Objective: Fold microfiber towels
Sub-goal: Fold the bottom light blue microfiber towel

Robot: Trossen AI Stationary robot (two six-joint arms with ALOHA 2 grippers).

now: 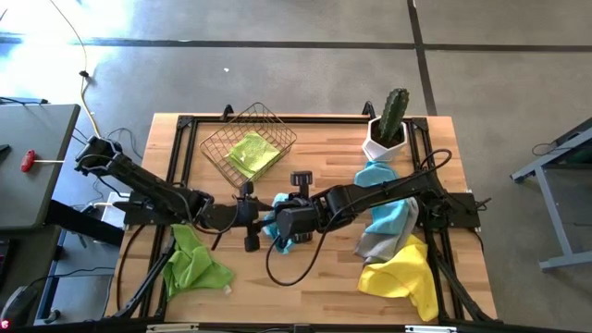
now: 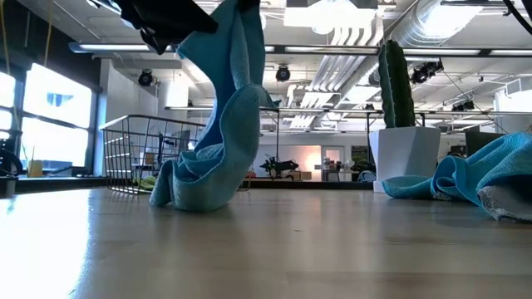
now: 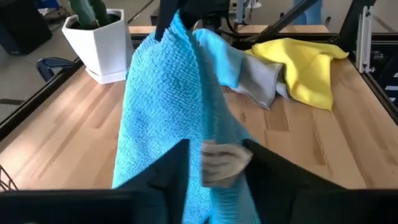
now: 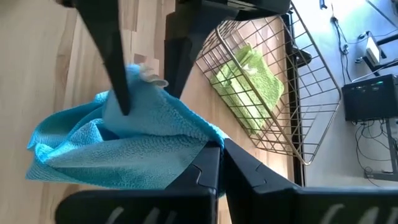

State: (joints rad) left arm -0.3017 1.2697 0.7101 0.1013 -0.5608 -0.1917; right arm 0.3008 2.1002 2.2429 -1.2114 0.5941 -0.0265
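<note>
Light blue terry microfiber is what you've got hanging between both tools right now: the light blue microfiber towel (image 1: 282, 233) sits mid-table, pinched by the right gripper only. Your right gripper (image 4: 219, 148) has its fingers clamped tight on one edge of that towel. Your left gripper (image 3: 214, 163) has its dark fingers set around the hanging cloth with a bit of the label showing between them, but it isn't pinched on the cloth yet, it's still closing.

In the low view the towel hangs long-axis vertical from the right gripper, and its bottom end is bunched on the pale wooden table (image 2: 274, 249). So the cloth runs straight down below both tools, not stretched out between them. That's the relation your next move turns on, I'd say: the two grippers are nearly touching, so you need to close the left one on the towel and open the right one to let go before any fold. Neither arm is really nearer.

Beyond the right gripper there's the wire basket (image 1: 248, 148) with a folded lime green towel (image 1: 253, 152) in it. The yellow towel (image 1: 402, 277), the grey one (image 1: 377, 244) and a second blue one (image 1: 387, 215) lie in a heap back along the right arm, and a crumpled lime green towel (image 1: 192, 265) lies beside the left arm.
</note>
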